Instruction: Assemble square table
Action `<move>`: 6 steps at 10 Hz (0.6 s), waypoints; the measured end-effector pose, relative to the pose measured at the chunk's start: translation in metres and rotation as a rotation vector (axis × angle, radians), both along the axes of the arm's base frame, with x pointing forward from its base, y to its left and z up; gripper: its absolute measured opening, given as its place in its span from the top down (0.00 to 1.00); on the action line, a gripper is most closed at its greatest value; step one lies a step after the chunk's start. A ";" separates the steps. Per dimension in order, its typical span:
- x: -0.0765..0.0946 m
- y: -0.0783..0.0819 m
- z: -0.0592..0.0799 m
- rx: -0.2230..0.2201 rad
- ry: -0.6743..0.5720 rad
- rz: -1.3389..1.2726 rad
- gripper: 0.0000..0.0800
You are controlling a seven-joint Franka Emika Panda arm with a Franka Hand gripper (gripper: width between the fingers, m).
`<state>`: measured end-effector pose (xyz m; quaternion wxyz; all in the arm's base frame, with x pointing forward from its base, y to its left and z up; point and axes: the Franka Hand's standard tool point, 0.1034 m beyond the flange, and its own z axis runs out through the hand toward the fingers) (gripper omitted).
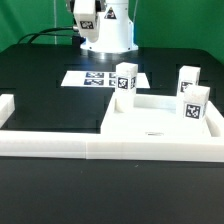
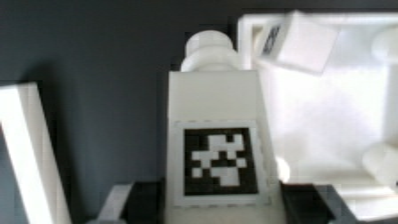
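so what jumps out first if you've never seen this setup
In the wrist view, a white tagged leg block fills the frame between the gripper fingers. In the exterior view, three more leg blocks stand on the white square slab, with the marker board flat behind.

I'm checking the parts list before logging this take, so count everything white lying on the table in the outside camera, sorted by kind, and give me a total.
Leg blocks: 3
Square tabletop slab: 1
Marker board: 1
Border wall: 1
Total: 6
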<state>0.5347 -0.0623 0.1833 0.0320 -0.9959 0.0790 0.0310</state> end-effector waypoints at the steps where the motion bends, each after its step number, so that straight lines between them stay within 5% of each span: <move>1: 0.001 0.000 0.001 -0.012 -0.066 -0.002 0.64; 3: 0.006 -0.001 -0.003 -0.033 -0.213 -0.016 0.64; 4: -0.003 0.006 -0.015 -0.009 -0.285 -0.041 0.64; 6: 0.006 0.024 -0.012 0.033 -0.379 -0.024 0.64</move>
